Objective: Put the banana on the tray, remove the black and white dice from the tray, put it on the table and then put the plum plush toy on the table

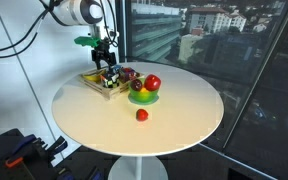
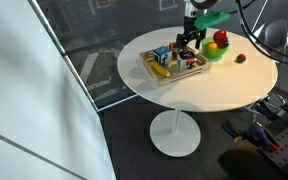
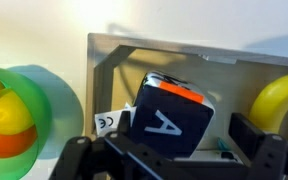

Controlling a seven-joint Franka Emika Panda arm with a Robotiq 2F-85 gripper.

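1. The round white tabletop point(image 1: 184, 120) has its rim close behind the shallow rectangular light-wood tray point(image 3: 164, 44). The widest bare room lies in front of the tray, toward the one small red ball point(image 1: 141, 114).
2. One round green bowl point(image 1: 144, 99) stands just beside the tray. One red and one yellow fruit show in it.
3. One curved yellow banana point(image 2: 161, 70) lies inside the tray, against a wall.
4. Two cubes sit in the tray: a blue one point(image 2: 161, 54) and the black and white dice point(image 3: 174, 115), which shows a dark face with a white A and an orange face.
5. The black gripper point(image 3: 169, 150) hangs over the tray, unclenched, its fingers point(image 3: 256, 138) either side of the dice and apart from it.
6. One dark maroon plum plush toy point(image 1: 129, 73) lies in the green bowl.
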